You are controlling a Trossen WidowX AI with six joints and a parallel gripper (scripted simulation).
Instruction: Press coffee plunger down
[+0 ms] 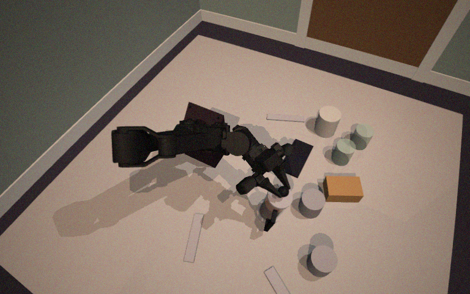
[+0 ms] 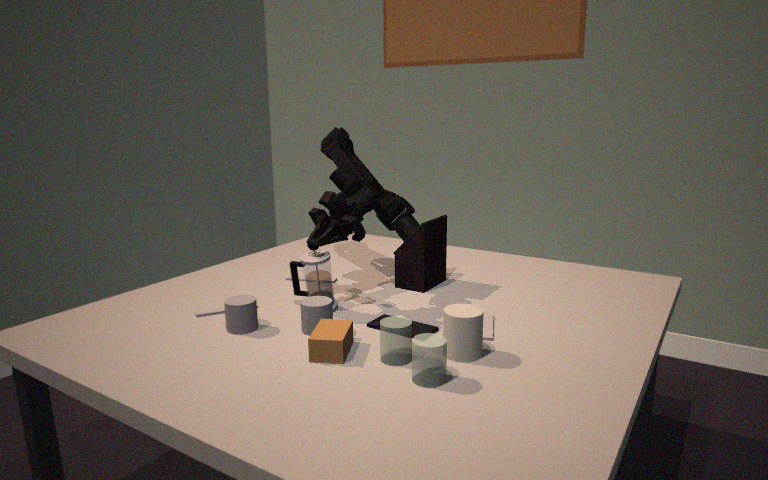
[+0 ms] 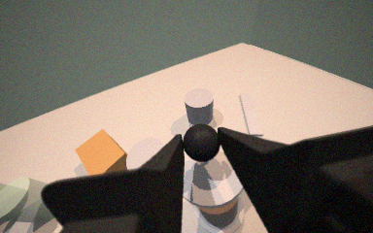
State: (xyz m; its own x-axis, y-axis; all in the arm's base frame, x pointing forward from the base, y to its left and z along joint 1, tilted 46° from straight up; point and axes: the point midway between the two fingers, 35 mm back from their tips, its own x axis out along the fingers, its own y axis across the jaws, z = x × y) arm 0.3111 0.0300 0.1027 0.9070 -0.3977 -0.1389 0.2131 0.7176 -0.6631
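The coffee press (image 1: pixel 277 204) (image 2: pixel 326 271) stands upright on the table, a clear jar with brown contents, a pale lid and a black handle (image 1: pixel 270 223) (image 2: pixel 295 278). My gripper (image 1: pixel 283 190) (image 2: pixel 313 245) (image 3: pixel 199 135) is shut on the plunger's round black knob (image 3: pixel 201 146), with one finger on each side of it. The knob is just above the lid (image 2: pixel 315 257) (image 3: pixel 220 191), and only a short bit of rod shows between them in the exterior view. The fingers hide part of the press in the wrist view.
A grey cylinder (image 1: pixel 312 201) (image 2: pixel 316 314) stands close beside the press, another (image 1: pixel 324 260) (image 2: pixel 241 314) (image 3: pixel 199 102) farther off. An orange box (image 1: pixel 343 187) (image 2: pixel 330 339) (image 3: pixel 99 150), two green glasses (image 1: pixel 343 152) (image 2: pixel 429 362), a white mug (image 1: pixel 327 121) (image 2: pixel 463 333) and a dark slab (image 1: pixel 299 159) are also there.
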